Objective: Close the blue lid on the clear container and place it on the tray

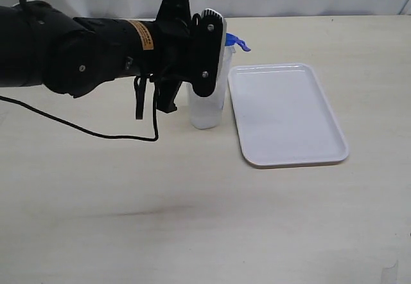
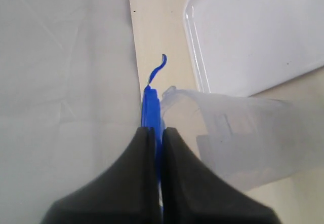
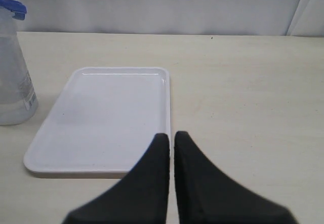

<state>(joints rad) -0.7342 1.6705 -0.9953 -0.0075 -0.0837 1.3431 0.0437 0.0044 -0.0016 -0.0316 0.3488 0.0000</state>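
Nearest, the desk lies open and wide. The right hand hangs clenched on nothing at one short end of the tray, whose long axis runs away from the exterior camera. Just beside its left rim the clear container stands upright, mouth up. The left hand pinches the blue lid at that mouth — seated or not, I cannot tell.
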